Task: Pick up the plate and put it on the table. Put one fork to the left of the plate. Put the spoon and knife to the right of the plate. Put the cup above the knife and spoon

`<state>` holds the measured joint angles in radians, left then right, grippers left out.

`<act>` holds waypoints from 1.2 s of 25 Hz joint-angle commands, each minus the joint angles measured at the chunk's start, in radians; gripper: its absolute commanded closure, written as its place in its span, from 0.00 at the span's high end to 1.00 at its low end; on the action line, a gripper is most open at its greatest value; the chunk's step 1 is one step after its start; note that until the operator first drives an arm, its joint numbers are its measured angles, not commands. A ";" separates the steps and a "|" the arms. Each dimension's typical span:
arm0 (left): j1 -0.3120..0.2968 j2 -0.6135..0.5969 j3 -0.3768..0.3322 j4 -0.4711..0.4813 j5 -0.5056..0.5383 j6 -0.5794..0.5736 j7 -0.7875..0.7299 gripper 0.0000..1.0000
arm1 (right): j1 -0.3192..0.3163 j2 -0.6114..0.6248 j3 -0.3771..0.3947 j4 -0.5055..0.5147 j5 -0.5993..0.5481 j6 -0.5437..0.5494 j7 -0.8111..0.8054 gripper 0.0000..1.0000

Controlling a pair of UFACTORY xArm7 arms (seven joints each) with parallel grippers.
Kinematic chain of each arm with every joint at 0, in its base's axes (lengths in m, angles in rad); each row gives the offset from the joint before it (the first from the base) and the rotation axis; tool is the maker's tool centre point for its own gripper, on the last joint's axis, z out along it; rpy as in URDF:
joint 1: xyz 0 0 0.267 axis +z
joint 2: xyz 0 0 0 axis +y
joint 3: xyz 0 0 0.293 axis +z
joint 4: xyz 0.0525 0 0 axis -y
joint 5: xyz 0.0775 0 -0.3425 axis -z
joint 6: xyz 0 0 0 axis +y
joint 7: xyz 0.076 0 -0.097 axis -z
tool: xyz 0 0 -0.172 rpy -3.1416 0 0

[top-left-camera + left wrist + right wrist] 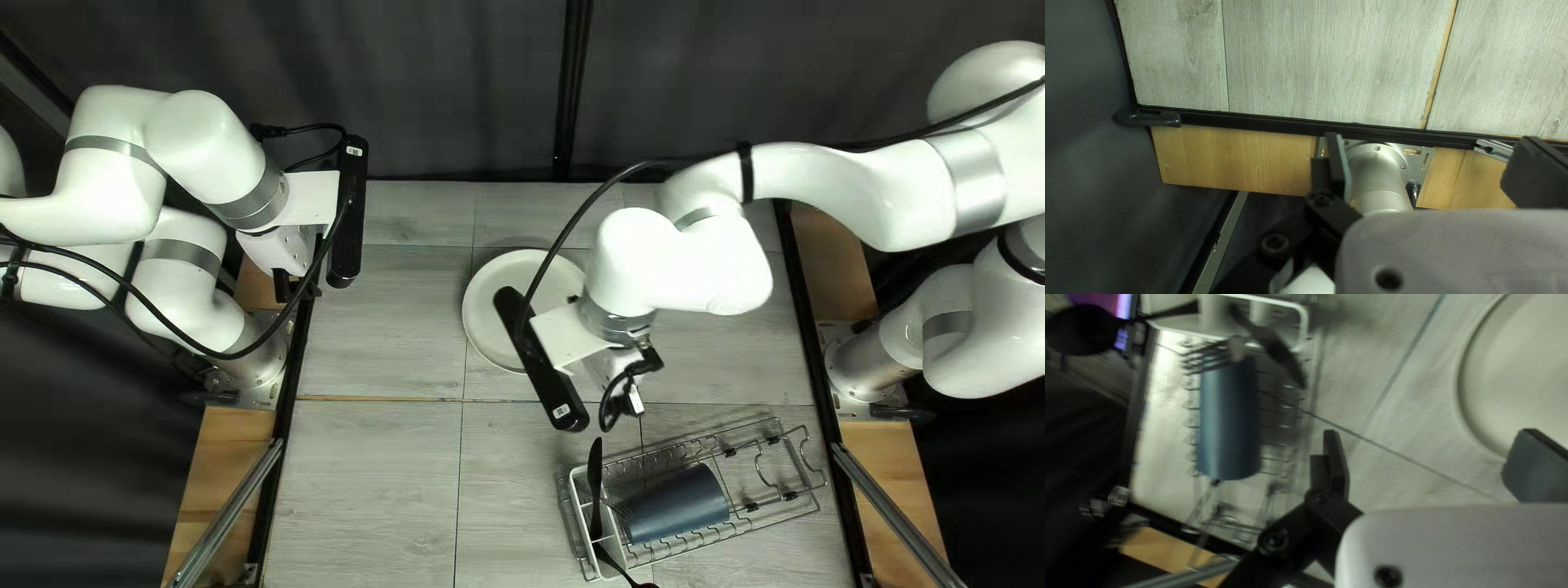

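Found right gripper (1429, 457) wide open, empty; left gripper (1429, 163) likewise, well apart. Noted plate (484, 299) flat on table (370, 490); judge fork next. Located fork (1220, 355) at holder (1303, 328), beyond cup (1230, 424), nearer right gripper. Read tines roughly along finger-opening direction; advise turning wrist before closing crosswise.

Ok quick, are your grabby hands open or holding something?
Left gripper: open, holding nothing.
Right gripper: open, holding nothing.
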<state>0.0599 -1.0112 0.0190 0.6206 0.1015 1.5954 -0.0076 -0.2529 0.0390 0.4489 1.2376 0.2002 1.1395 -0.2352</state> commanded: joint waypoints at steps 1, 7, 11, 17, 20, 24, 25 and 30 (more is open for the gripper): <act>0.000 0.000 0.000 0.000 0.000 0.000 0.000 1.00 | 0.025 -0.002 0.024 -0.026 0.043 -0.048 0.057 1.00; 0.000 0.000 0.000 0.000 0.000 0.000 0.000 1.00 | 0.060 0.056 0.051 0.018 0.025 -0.063 0.093 1.00; 0.000 0.000 0.000 0.000 0.000 0.000 0.000 1.00 | 0.066 0.089 0.057 0.049 -0.003 -0.034 0.037 1.00; 0.000 0.000 0.000 0.000 0.000 0.000 0.000 1.00 | 0.053 0.130 0.045 0.106 -0.024 0.017 -0.013 1.00; 0.000 0.000 0.000 0.000 0.000 0.000 0.000 1.00 | 0.044 0.123 0.040 0.083 -0.002 0.002 -0.003 1.00; 0.000 0.000 0.000 0.000 0.000 0.000 0.000 1.00 | 0.046 0.096 0.042 0.022 0.021 -0.045 0.032 1.00; 0.000 0.000 0.000 0.000 0.000 0.000 0.000 1.00 | 0.047 0.094 0.043 0.016 0.024 -0.053 0.037 1.00; 0.000 0.000 0.000 0.000 0.000 0.000 0.000 1.00 | 0.061 0.114 0.046 -0.017 0.035 -0.123 0.095 1.00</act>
<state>0.0599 -1.0112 0.0190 0.6206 0.1015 1.5954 -0.0076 -0.1971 0.1438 0.4936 1.2353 0.2277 1.0445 -0.1624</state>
